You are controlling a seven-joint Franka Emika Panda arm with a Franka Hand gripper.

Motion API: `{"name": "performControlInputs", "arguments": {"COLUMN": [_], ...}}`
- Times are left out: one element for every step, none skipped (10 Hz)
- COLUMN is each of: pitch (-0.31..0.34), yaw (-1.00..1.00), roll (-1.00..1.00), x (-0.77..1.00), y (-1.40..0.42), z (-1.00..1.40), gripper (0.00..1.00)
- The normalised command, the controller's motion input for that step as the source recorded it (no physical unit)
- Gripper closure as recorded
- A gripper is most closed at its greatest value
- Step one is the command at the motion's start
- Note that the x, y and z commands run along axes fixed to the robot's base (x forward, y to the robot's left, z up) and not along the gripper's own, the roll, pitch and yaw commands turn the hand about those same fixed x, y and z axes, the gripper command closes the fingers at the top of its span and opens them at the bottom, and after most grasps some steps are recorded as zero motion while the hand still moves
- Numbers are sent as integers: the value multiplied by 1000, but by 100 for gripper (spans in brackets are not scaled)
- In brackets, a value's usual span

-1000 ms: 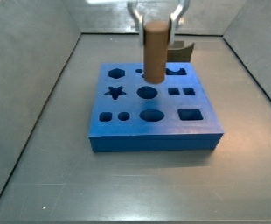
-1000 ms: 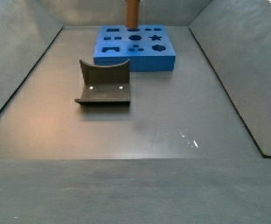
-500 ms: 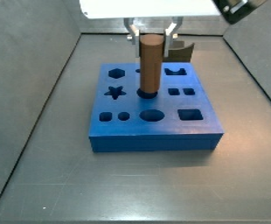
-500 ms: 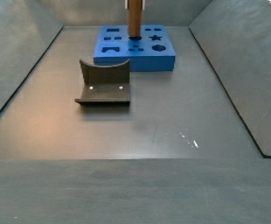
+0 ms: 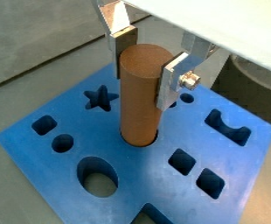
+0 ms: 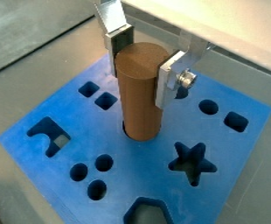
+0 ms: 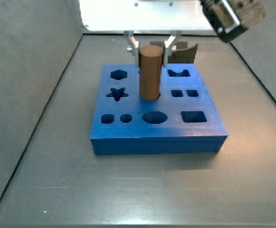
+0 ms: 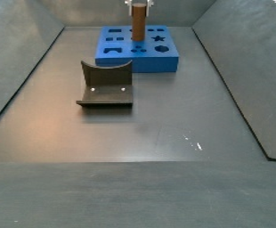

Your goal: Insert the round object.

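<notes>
With the peg (image 5: 142,96) just starting into the block (image 5: 68,157), the closed gripper (image 5: 149,61) should be lowered straight

Matt brown wood-like peg (image 5: 142,96) barely in a smooth blue block (image 5: 56,150).
Gripper (image 6: 144,59) above the block: bare silver metal fingers (image 5: 172,80) with dark pads; dull grey tabletop (image 8: 152,134), faintly sheened; dark matt fixture (image 8: 105,85).

Pincer (image 5: 146,63): plates closed, gripping peg (image 5: 142,98) top.
Obstacles: fixture (image 8: 106,85) nearby.
Free: table (image 8: 152,134) elsewhere.
</notes>
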Motion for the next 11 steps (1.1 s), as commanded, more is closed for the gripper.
{"name": "performControlInputs", "arguments": {"pitch": [-47,-34,-14,-10,0,0,0,0,7,24,0], "yaw": [0,0,0,0,0,-9,0,-3,-29,0,0], "roll": [43,37,53,51,41,24,33,21,0,0,0], "x": [0,0,0,26,109,103,131,186,169,23,0], "y": [-46,-37,-63,-51,-51,-17,-37,-34,0,0,0], "z": [-323,-289,-237,-283,-317,-257,-280,-291,-131,0,0], "gripper": [100,100,100,100,100,100,100,100,100,100,100]}}
